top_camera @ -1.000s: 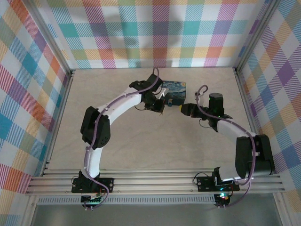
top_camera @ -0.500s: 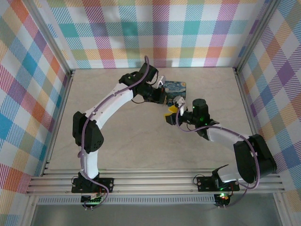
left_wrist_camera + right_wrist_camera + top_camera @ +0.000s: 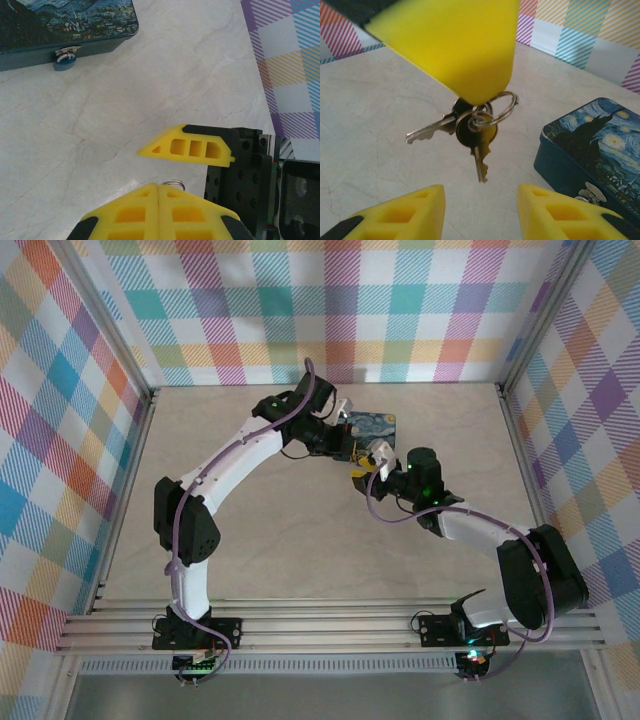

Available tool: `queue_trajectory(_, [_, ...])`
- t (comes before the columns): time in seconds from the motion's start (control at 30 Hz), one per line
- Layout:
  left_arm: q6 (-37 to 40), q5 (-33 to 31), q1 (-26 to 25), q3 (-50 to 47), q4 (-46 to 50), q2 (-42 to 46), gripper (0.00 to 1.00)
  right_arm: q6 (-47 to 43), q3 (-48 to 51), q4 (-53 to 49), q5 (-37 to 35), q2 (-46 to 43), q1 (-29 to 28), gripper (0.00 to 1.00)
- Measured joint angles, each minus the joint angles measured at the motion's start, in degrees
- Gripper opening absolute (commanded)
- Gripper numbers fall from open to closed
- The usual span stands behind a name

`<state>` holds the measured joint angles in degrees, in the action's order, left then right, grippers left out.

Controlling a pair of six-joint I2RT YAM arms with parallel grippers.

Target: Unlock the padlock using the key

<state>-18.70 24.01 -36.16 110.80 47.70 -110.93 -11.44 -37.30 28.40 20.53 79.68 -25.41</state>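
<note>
The tiny dark blue padlock [image 3: 65,60] hangs by its silver shackle from the latch on the front of the starry-night tin [image 3: 60,25], which lies flat on the table. My left gripper [image 3: 159,187] is shut on a key ring [image 3: 173,183]. In the right wrist view that ring [image 3: 492,112] dangles from the left gripper's yellow tip [image 3: 480,97], with a brass key [image 3: 479,142] pointing down and a silver key [image 3: 427,130] pointing left. My right gripper [image 3: 480,200] is open just below the keys, apart from them. One of its fingers [image 3: 190,147] shows in the left wrist view.
The tin [image 3: 372,425] sits at the back middle of the pale marble table [image 3: 260,540], just behind both grippers. Its silver latch [image 3: 587,192] shows in the right wrist view. Plaid walls [image 3: 330,300] close in three sides.
The left arm rose beside the tin with the key ring. The right arm swung left and now sits close under the left gripper.
</note>
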Motion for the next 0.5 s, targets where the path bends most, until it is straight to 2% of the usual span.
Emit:
queue_trajectory(0.23, [-0.15, 0.37, 0.0, 0.0, 0.0, 0.52, 0.0, -0.5, -2.43, 0.07, -0.22, 0.04, -0.13, 0.33])
queue_trajectory(0.5, [-0.17, 0.33, 0.2, -1.16, -0.92, 1.66, 0.0, -2.69, -3.34, -0.92, -0.24, 0.04, -0.31, 0.0])
